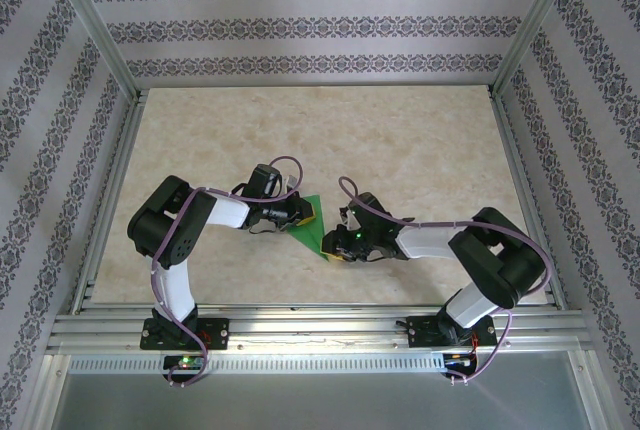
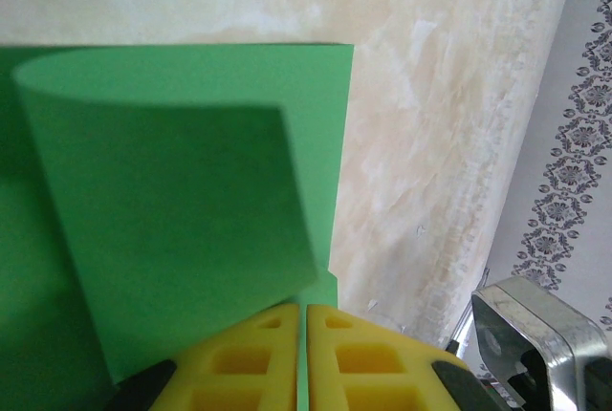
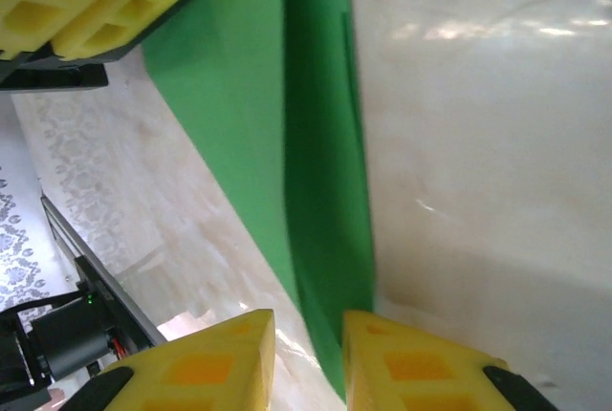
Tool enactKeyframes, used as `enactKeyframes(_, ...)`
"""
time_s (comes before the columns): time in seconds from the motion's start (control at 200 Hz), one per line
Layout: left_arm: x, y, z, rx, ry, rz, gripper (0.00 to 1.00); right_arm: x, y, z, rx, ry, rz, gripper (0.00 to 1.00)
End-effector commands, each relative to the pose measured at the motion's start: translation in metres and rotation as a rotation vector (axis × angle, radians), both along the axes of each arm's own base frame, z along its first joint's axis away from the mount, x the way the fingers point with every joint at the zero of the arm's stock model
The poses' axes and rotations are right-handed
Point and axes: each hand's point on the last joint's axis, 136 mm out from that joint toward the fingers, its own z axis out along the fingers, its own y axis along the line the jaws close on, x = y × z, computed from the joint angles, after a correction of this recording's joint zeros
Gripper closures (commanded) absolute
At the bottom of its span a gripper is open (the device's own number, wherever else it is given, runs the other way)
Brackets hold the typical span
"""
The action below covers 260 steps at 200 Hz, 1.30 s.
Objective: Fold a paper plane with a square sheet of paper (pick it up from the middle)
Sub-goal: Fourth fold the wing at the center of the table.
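The green sheet of paper (image 1: 308, 226) lies as a narrow triangle on the table between my two grippers. My left gripper (image 1: 300, 212) is shut on its upper end. In the left wrist view the yellow jaws (image 2: 306, 308) pinch the paper (image 2: 172, 220), and a flap curls up over the layer beneath. My right gripper (image 1: 336, 246) sits at the paper's lower point. Its jaws (image 3: 309, 320) stand apart, and a darker folded strip of the paper (image 3: 325, 191) runs down into the gap beside the right finger. The left gripper's yellow fingers (image 3: 86, 0) show at the top left there.
The beige marble tabletop (image 1: 400, 140) stretches behind and to both sides of the grippers. An aluminium frame (image 1: 300, 325) runs along the near edge, with posts at the corners. Patterned walls (image 1: 320, 20) close in the back and sides.
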Motion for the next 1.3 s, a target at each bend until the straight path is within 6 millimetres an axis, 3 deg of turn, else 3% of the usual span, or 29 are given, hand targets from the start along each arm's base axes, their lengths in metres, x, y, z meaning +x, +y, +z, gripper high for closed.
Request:
enactKeyframes(0.0, -0.012, 0.004, -0.02, 0.047, 0.058, -0.006, 0.9, 0.003, 0.01, 0.005, 0.021, -0.021, 0.032, 0.73)
enactKeyframes(0.135, -0.012, 0.004, -0.02, 0.044, 0.06, -0.006, 0.9, 0.003, 0.006, -0.005, -0.025, -0.01, 0.024, 0.74)
enactKeyframes(0.395, -0.012, 0.003, -0.019, 0.041, 0.059, -0.008, 0.9, 0.0, -0.002, -0.018, -0.058, 0.022, 0.002, 0.88)
enactKeyframes(0.56, -0.012, 0.004, -0.019, 0.041, 0.06, -0.006, 0.9, -0.001, 0.001, -0.015, -0.014, 0.029, -0.003, 0.94)
enactKeyframes(0.934, -0.013, 0.003, -0.02, 0.041, 0.06, -0.007, 0.91, 0.0, -0.004, -0.002, -0.02, -0.012, 0.013, 0.79)
enactKeyframes(1.294, -0.013, 0.004, -0.02, 0.04, 0.063, -0.004, 0.9, -0.004, -0.007, -0.012, -0.05, 0.004, 0.019, 0.81)
